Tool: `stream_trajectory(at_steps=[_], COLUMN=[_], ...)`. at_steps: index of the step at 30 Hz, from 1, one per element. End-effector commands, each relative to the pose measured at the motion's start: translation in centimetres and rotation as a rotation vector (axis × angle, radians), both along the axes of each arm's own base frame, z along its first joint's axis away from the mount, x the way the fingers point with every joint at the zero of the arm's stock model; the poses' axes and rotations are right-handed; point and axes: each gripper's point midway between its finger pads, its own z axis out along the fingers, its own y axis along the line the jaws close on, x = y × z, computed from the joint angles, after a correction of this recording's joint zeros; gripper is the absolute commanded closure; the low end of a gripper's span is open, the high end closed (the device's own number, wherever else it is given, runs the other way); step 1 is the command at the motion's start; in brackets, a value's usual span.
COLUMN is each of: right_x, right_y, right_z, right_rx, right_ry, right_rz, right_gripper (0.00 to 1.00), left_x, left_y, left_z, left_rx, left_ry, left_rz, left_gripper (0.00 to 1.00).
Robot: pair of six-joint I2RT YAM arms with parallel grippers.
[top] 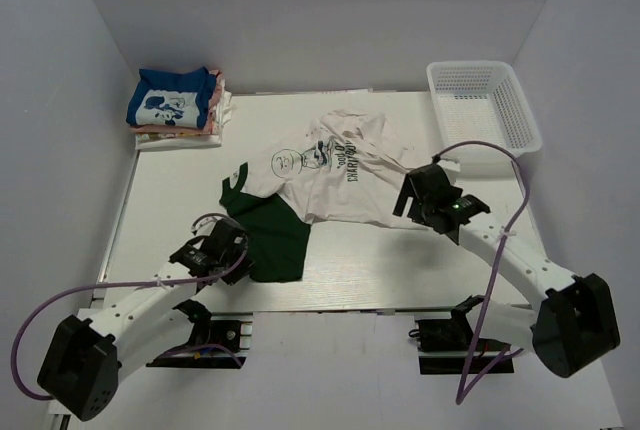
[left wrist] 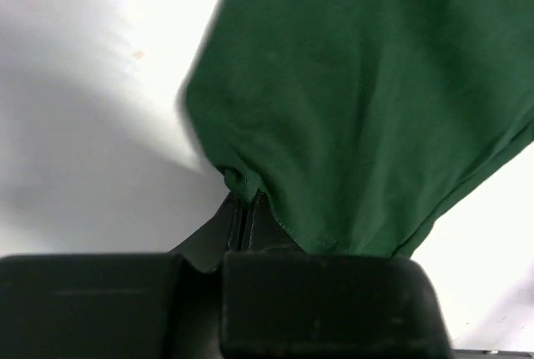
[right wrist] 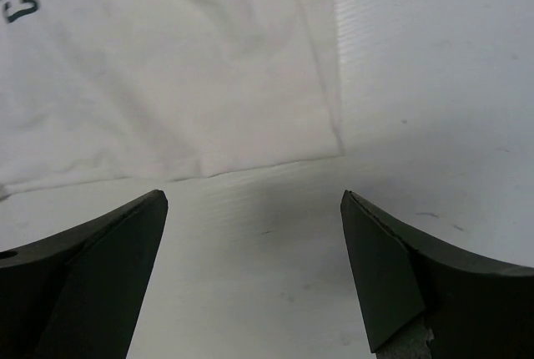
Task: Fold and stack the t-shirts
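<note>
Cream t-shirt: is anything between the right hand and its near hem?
Nothing visible stands in the way. The right hand is open just short of the hem of the cream t-shirt, and the wrist view shows only bare table between the two.

The green tee (left wrist: 359,83) is matt cloth, the cream tee (right wrist: 167,67) smooth cloth; the table (right wrist: 434,67) is matt, finely ribbed; the basket (top: 522,110) plastic mesh.
</note>
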Motion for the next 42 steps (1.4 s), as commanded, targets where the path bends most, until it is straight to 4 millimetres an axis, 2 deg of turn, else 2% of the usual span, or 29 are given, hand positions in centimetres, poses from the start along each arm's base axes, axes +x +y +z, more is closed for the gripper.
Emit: stream_trajectory(at_steps=[1,4,8,16,21,24,27,28,30,32,34,35,37,38,39,40,42], right_x=[-1.2,-0.8,-0.2,1.8,2.1,2.2,1.9,1.7,1.6,1.9,2.9,3.6,5.0,5.3,5.7,5.9,6.4], right_y=[-3.6,-4.4,-3.7,-3.3,-3.3,-2.8,-2.1,-2.0,-2.2,-2.2,-2.0,-1.8,-1.6,-1.7,-1.7,-1.9,-1.6], right_z=[-1.0,-2.1,-4.3,-6.2,-7.5,-8.3,-9.0,-9.1,-9.1,-8.6,-6.6,-4.8,-2.2,-0.2,1.1,3.7,6.3], right_rx=[-0.091,-0.088,-0.072,-0.034,-0.014,0.013,0.038,0.044,0.041,0.044,0.040,0.054,0.040,0.056,0.060,0.079,0.106], right_ry=[0.022,0.036,0.092,0.108,0.128,0.141,0.166,0.170,0.159,0.130,0.068,0.023,-0.045,-0.095,-0.129,-0.205,-0.282], right_rz=[-0.125,-0.152,-0.124,-0.147,-0.157,-0.144,-0.116,-0.109,-0.108,-0.101,-0.076,-0.068,-0.044,-0.052,-0.058,-0.067,-0.048], right_gripper=[0.10,0.10,0.10,0.10,0.10,0.14,0.30,0.49,0.79,1.00,1.00,1.00,1.00,1.00,1.00,1.00,1.00], left_x=[-0.1,0.7,1.7,2.6,2.8,3.1,3.4,3.5,4.2,5.0,6.5,7.3,8.4,9.2,9.5,10.1,10.5], left_y=[0.5,0.8,1.1,1.9,2.2,2.0,1.9,2.1,1.8,1.4,0.8,0.6,1.2,1.1,1.6,1.3,1.4], left_z=[-1.0,-0.7,0.6,1.9,2.4,3.1,3.6,3.6,4.8,5.9,8.4,10.4,13.1,15.7,17.4,20.3,23.3], left_rx=[0.049,0.082,0.108,0.143,0.155,0.141,0.137,0.146,0.138,0.132,0.115,0.121,0.143,0.134,0.153,0.122,0.124], left_ry=[0.014,-0.004,-0.045,-0.109,-0.136,-0.160,-0.176,-0.181,-0.220,-0.267,-0.352,-0.410,-0.494,-0.560,-0.606,-0.680,-0.769], left_rz=[-0.033,-0.025,-0.024,-0.008,-0.013,-0.010,-0.016,-0.010,-0.008,-0.032,-0.041,-0.062,-0.038,-0.022,-0.018,-0.008,-0.016], left_gripper=[1.00,1.00,1.00,1.00,1.00,1.00,1.00,1.00,1.00,1.00,1.00,1.00,1.00,1.00,1.00,1.00,1.00])
